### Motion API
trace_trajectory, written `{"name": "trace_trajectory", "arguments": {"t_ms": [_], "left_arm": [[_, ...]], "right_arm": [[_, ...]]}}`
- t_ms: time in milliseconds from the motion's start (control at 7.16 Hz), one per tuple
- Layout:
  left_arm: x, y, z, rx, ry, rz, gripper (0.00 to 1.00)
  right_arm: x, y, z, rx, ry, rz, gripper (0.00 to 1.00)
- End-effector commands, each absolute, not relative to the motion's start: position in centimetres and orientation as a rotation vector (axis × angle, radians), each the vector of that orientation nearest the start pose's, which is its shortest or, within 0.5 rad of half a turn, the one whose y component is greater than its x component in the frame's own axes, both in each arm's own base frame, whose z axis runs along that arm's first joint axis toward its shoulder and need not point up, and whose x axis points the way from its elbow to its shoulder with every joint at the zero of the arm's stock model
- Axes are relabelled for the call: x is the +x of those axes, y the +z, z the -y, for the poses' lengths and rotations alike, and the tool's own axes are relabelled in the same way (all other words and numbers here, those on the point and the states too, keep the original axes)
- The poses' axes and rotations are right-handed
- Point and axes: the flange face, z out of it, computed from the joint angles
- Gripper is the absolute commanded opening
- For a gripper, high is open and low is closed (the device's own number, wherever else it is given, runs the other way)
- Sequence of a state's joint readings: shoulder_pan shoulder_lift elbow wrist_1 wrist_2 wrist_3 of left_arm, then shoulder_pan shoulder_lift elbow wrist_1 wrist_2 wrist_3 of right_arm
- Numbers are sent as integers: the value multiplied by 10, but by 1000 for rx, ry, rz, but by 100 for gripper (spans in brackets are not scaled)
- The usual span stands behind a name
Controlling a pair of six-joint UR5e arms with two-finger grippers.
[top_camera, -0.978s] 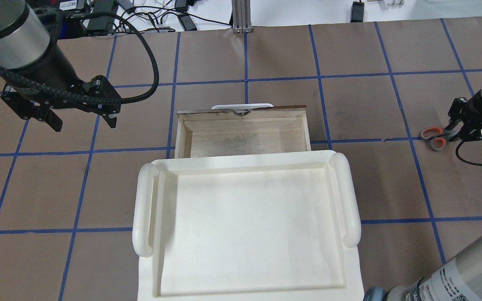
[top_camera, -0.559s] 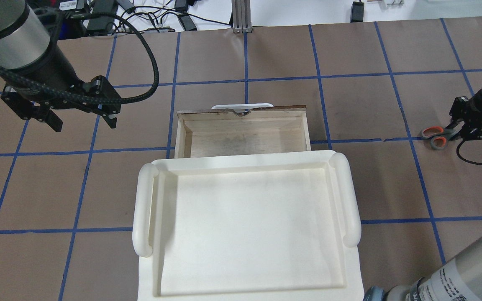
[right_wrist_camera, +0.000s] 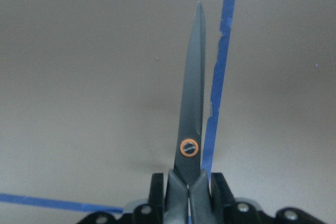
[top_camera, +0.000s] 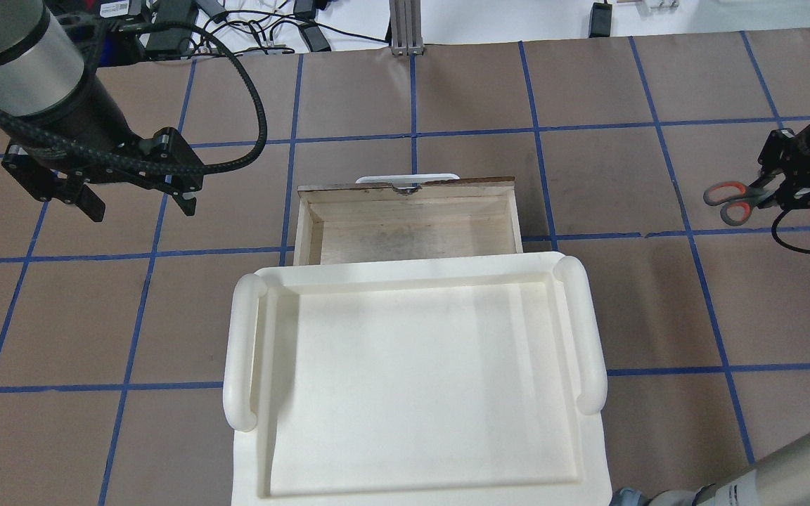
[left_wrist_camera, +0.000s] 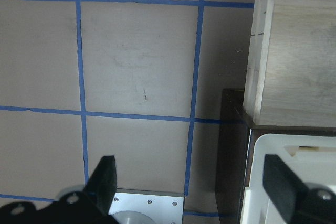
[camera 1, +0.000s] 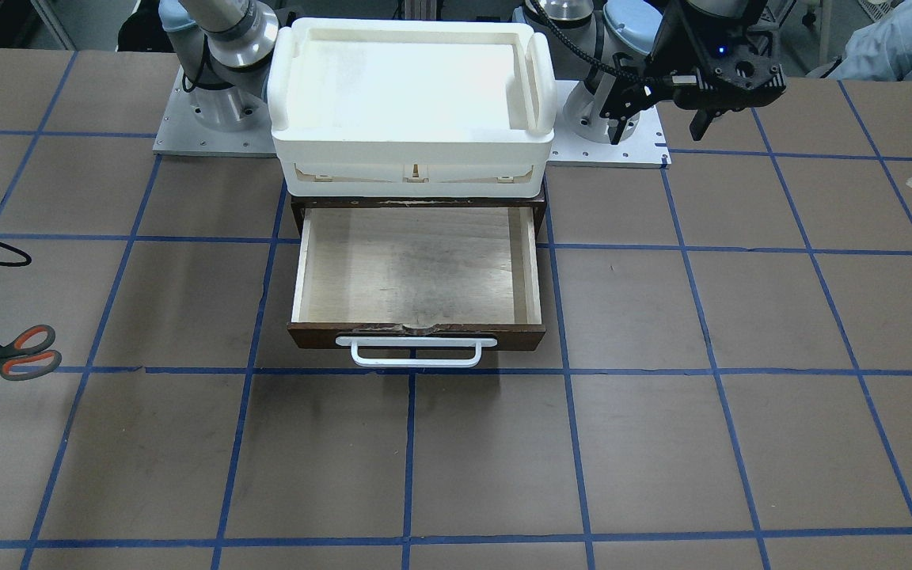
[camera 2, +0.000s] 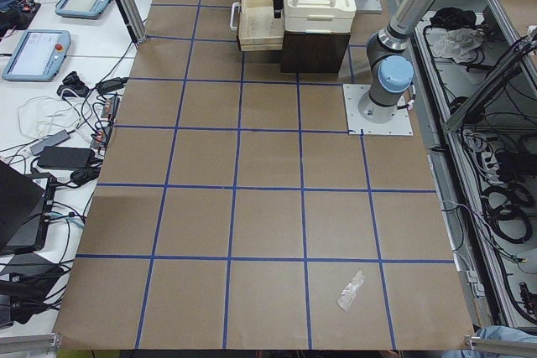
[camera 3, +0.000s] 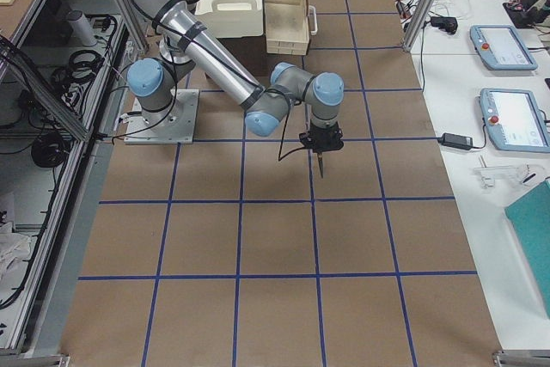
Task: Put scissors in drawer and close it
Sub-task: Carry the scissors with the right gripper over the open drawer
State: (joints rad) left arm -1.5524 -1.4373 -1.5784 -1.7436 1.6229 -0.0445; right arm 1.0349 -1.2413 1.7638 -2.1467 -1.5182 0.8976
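My right gripper [top_camera: 788,188] is shut on the scissors [top_camera: 728,200], at the far right of the table, well to the right of the drawer. The grey-and-orange handles stick out toward the drawer. In the right wrist view the fingers [right_wrist_camera: 157,192] pinch the scissors [right_wrist_camera: 191,103] near the pivot, with the dark blades closed and pointing away from the camera. The scissors [camera 1: 17,352] also show at the left edge of the front view. The wooden drawer [top_camera: 405,228] is pulled open and empty, its white handle [camera 1: 416,352] on the dark front panel. My left gripper [top_camera: 139,204] is open and empty, left of the drawer.
A white plastic tray [top_camera: 405,273] sits on top of the dark cabinet [left_wrist_camera: 231,145] that holds the drawer. Brown table surface with blue tape grid lies all around. Cables and devices lie beyond the far edge. A small plastic scrap [camera 2: 351,289] lies far off.
My right gripper, with the scissors in it, has moved toward the top of the overhead view. The left arm and the drawer have not moved.
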Motion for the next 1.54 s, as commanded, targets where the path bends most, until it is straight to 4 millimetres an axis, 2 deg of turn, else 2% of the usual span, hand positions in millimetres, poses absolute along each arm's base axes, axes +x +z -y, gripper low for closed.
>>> {"name": "trace_trajectory", "arguments": {"t_ms": [0,140,279,419,698,978,1257,1397], "left_arm": [[-120,529,430,-95,72,-3087,100],[-120,529,430,-95,75,-3086,100],[-120,529,430,-95,75,-3086,100],[-120,529,430,-95,75,-3086,100],[-120,529,429,-95,72,-3085,100],[-120,529,429,-95,72,-3085,100],[-120,530,428,-95,72,-3085,100],[-120,529,429,-97,75,-3085,100]], "right_arm": [[-83,351,582,1927,-132,-2366,8],[-36,377,583,1917,-91,-2386,6],[10,402,577,1870,-109,-2406,6],[65,417,564,1852,-130,-2406,5],[158,430,542,1746,-169,-2471,2],[259,432,507,1768,-142,-2426,0],[290,415,509,1829,-115,-2354,0],[312,396,513,1851,-88,-2352,0]]}}
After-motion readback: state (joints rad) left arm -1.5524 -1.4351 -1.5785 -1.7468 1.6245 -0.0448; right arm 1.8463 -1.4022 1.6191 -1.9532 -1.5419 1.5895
